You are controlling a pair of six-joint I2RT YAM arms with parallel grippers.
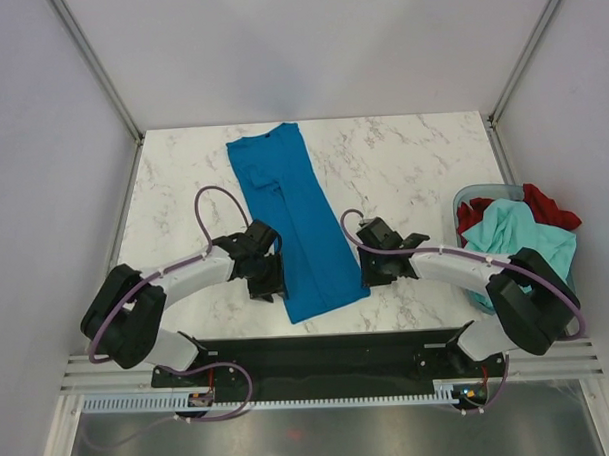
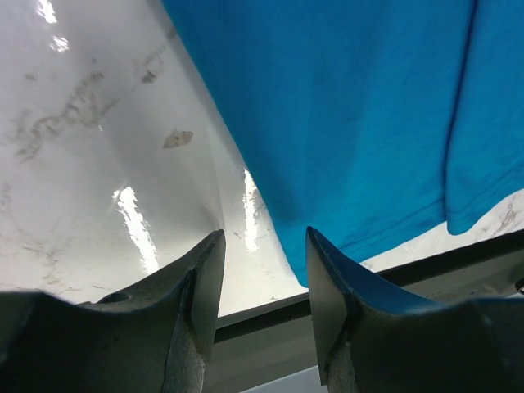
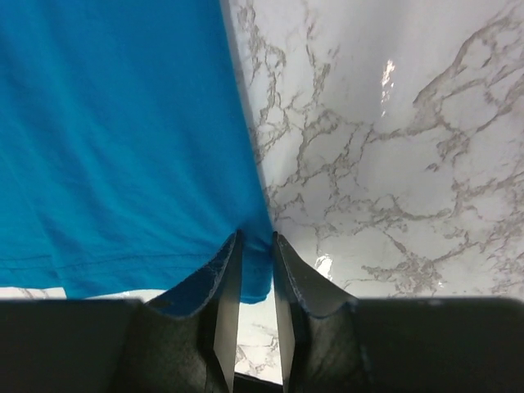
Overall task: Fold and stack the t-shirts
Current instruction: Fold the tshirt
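Note:
The blue t-shirt (image 1: 294, 218) lies flat on the marble table as a long, narrow folded strip, collar end far and hem end near. My left gripper (image 1: 272, 286) sits at the strip's near left corner. It is open (image 2: 264, 237) and the edge of the blue cloth (image 2: 352, 106) reaches into the gap, beside the right finger. My right gripper (image 1: 372, 276) is at the near right corner, its jaws narrow (image 3: 255, 241) and closed on that corner of the shirt (image 3: 123, 139). A mint-teal t-shirt (image 1: 520, 235) and a red t-shirt (image 1: 549, 207) lie crumpled in the basket.
The translucent grey-blue basket (image 1: 471, 193) stands at the table's right edge, beside my right arm. White walls with metal posts close in the table (image 1: 412, 164) at the left, back and right. A black rail runs along the near edge (image 2: 426, 270).

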